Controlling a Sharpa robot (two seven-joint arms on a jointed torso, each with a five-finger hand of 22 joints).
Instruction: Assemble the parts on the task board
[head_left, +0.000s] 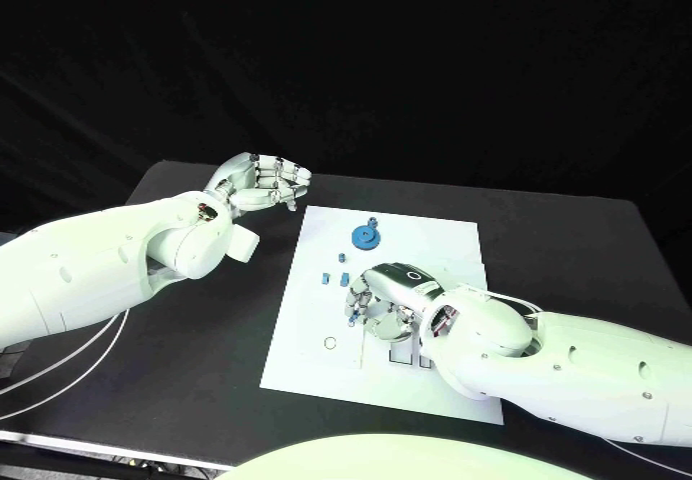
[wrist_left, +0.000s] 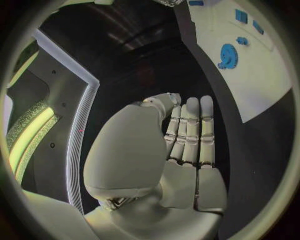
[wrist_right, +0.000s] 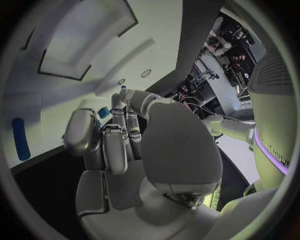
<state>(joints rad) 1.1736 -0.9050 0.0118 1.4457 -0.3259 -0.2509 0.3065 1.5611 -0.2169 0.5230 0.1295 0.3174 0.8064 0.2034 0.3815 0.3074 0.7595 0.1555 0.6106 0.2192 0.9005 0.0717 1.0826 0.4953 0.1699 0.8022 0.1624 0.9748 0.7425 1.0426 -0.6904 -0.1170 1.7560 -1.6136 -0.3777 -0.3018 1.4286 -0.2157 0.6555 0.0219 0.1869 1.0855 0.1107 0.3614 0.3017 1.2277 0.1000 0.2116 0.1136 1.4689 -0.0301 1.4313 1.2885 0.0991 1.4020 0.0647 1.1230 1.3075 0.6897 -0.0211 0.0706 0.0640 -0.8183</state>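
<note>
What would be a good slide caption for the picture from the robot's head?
Right robot hand works over small blue parts on the white task board, near a blue gear; left robot hand waits beside it.

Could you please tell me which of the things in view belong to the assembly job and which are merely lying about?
Belonging to the job:
- white task board
- blue gear on the board
- small blue parts near the board's middle
- right hand, over the board
- left hand, curled, off the board

Merely about:
- black table
- white cables at the table's left edge
</note>
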